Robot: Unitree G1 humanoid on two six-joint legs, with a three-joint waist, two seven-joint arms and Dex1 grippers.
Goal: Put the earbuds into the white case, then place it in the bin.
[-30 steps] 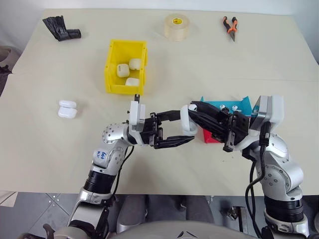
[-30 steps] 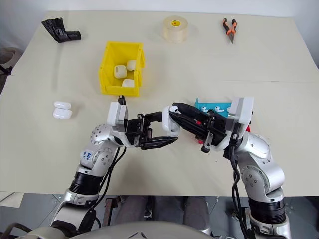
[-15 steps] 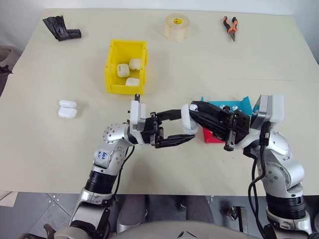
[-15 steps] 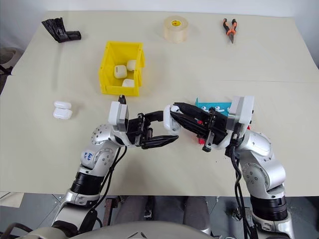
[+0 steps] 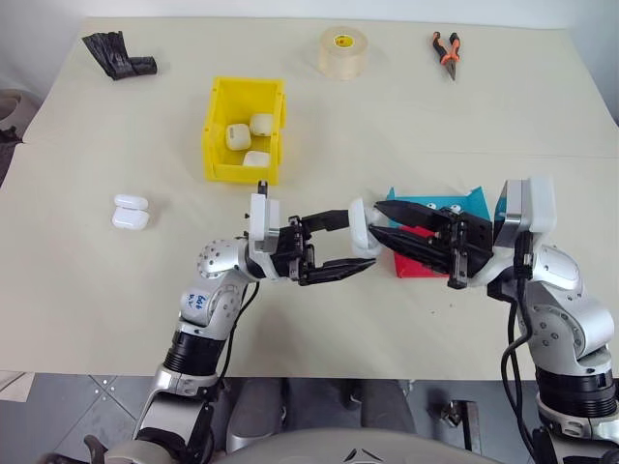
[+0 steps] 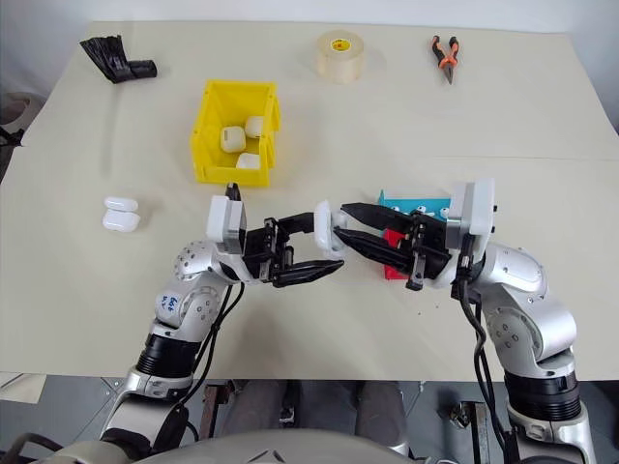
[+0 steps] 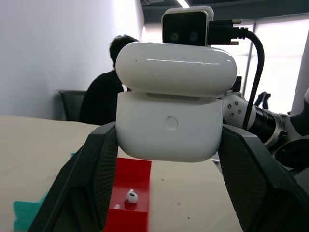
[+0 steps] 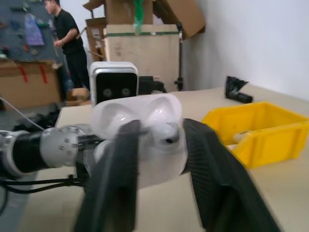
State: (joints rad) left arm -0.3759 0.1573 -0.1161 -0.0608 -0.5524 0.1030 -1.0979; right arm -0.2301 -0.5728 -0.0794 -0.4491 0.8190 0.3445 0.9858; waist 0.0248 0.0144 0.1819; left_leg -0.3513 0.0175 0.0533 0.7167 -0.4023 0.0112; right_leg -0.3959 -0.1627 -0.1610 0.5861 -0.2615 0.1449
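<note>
- Centrally, above the near half of the table (image 5: 542, 106), the left gripper (image 5: 360, 244) and the right gripper (image 5: 379, 224) are shown meeting tip to tip, each forearm raised off the surface and aimed inward at the other.
- The left gripper's fingers are clamped on the body of the white case (image 7: 171, 121), which is held upright between them with its lid up.
- The right gripper's fingers are parted; its tips reach the case from the opposite side, and whether they press on it cannot be told.
- The yellow bin (image 5: 244, 130) is seen further back on the robot's left, with three closed white cases (image 5: 250, 138) lying in it.
- A further white case, its lid open, rests on the bare table at the far left, well apart from the bin.
- The blue tray (image 5: 437, 208) and the red tray (image 5: 414, 261) lie under the right forearm; earbuds (image 5: 451, 207) show in the blue one.
- In the left wrist view, a single earbud (image 7: 130, 196) is revealed in the red tray, and a seated person (image 7: 107, 94) in the background.
- In the right wrist view, the open lid's two hollows are shown, and a standing person (image 8: 65, 34) beside stacked cardboard boxes (image 8: 145, 43).
- A tape roll (image 5: 343, 52), pliers (image 5: 446, 50) and a black object (image 5: 118, 54) lie along the far edge.
</note>
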